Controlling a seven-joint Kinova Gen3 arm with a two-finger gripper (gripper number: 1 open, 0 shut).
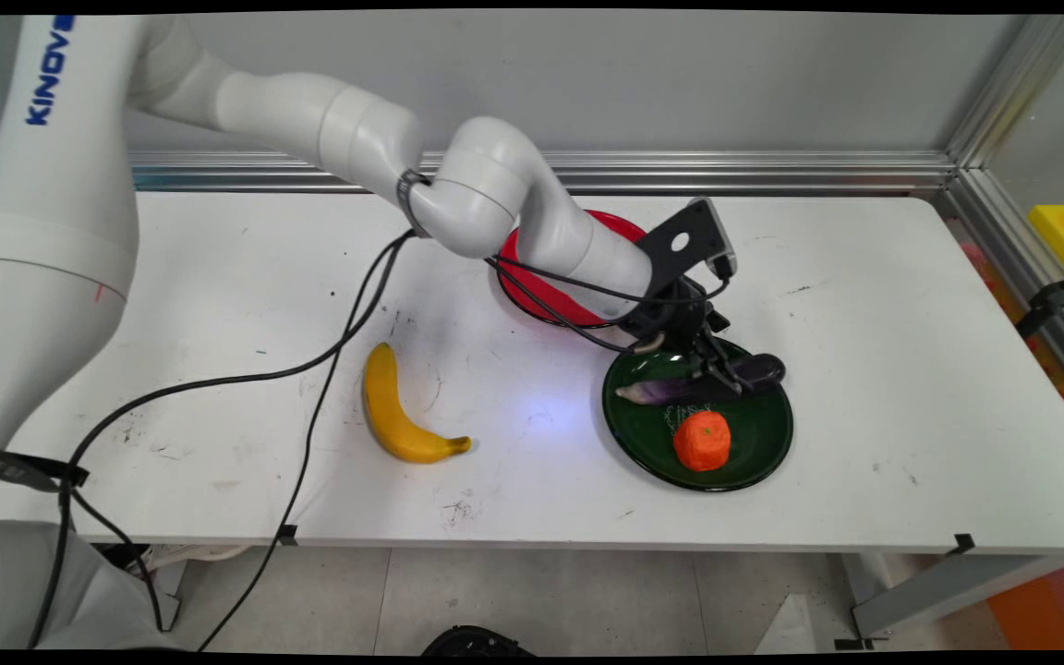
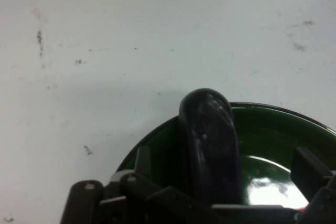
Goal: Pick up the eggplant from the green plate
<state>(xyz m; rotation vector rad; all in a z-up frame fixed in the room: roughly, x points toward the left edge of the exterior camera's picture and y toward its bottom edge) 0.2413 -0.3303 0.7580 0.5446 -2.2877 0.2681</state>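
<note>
Arm enters from upper left of main view, bends at a rounded elbow joint over the table's far-middle, then slopes down and right to the wrist; black cables loop off it and trail across the tabletop to the near-left edge.

White table, matte, scuffed with small dark marks.

Nearest the camera: an orange, rough-skinned and slightly lumpy, sitting in the near half of a dark green plate. Plate is round, glossy, shallow-rimmed; hand view shows a bright reflection on its glaze.

Left of the plate, well apart from it: a yellow banana, smooth, curved, lying flat on the bare table.

Behind the orange, across the middle of the same plate: a purple eggplant, long and shiny, pale stem end pointing left, dark rounded end overhanging the plate's right rim.

Gripper is down over the eggplant's right half. In hand view the eggplant runs up between the 2 black fingers, which stand apart on either side of it with plate showing in the gap; jaws fully open, not clamped.

Farthest: a red plate, glossy, mostly hidden behind the forearm, near the green plate's far-left side
</note>
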